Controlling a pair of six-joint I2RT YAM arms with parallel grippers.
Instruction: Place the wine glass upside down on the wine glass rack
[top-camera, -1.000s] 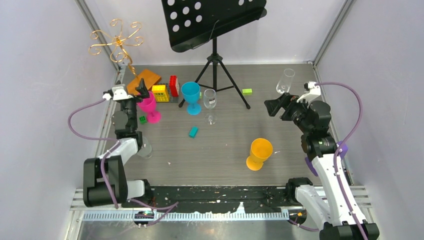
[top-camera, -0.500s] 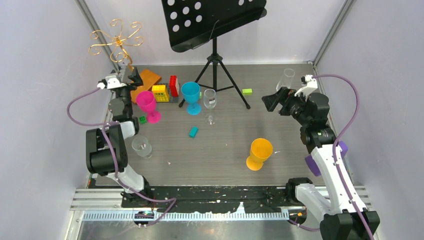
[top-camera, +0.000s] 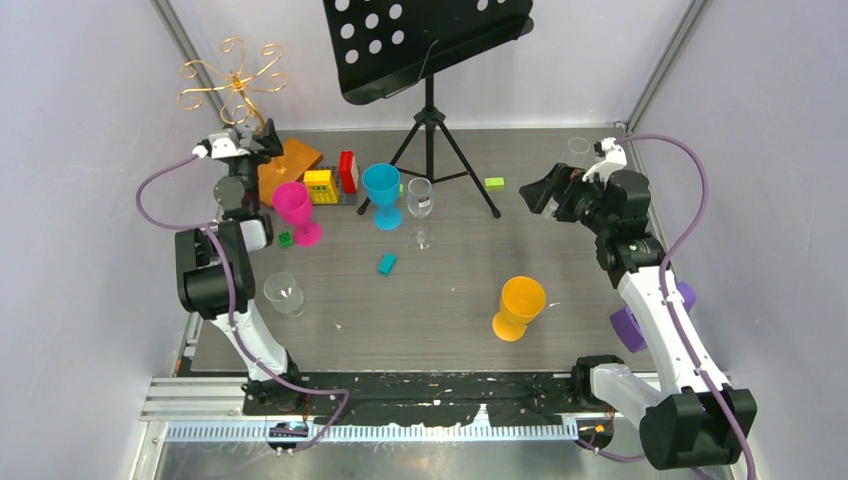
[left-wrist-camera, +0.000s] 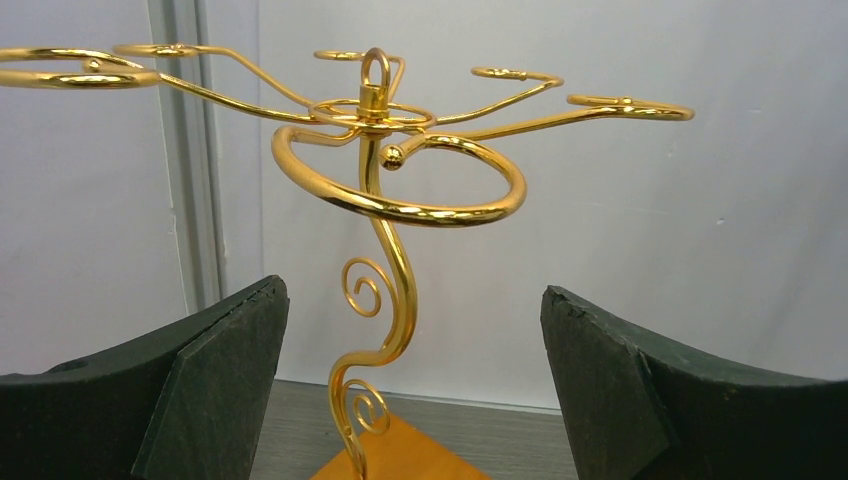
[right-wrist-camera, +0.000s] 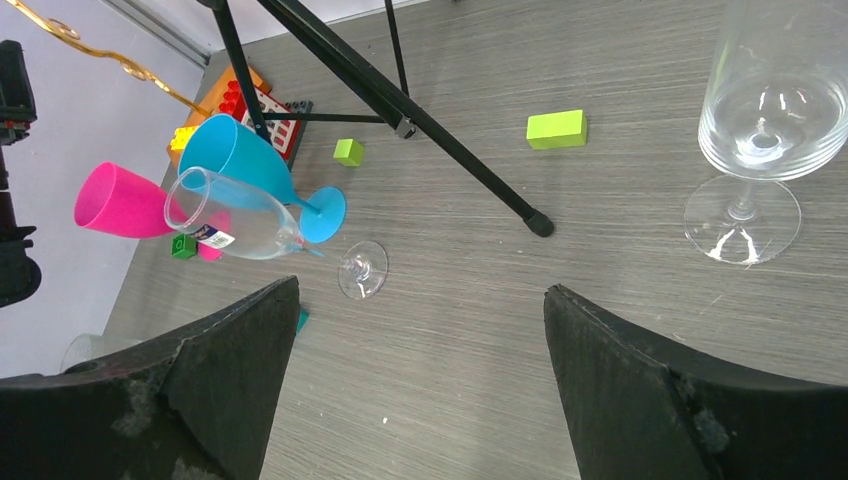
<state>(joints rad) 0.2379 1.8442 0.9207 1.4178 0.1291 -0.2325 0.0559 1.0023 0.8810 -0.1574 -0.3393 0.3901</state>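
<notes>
Approach step. My left gripper (left-wrist-camera: 410, 295), spread and empty, frames the wine glass rack (left-wrist-camera: 400, 205) ahead. Next: my right gripper (right-wrist-camera: 420, 290), also spread, must grip the wine glass (right-wrist-camera: 765, 100) ahead-right.

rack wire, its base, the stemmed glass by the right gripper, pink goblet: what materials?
Rack wire: likely metal with a polished gold finish; it shows sharp, mirror-like highlights.
Base: matte orange, wood or plastic; cannot tell which.
Stemmed glass: clear glass, possibly clear plastic; transparent with bright glints.
Pink goblet: probably plastic; opaque, even colour, soft sheen.
</notes>
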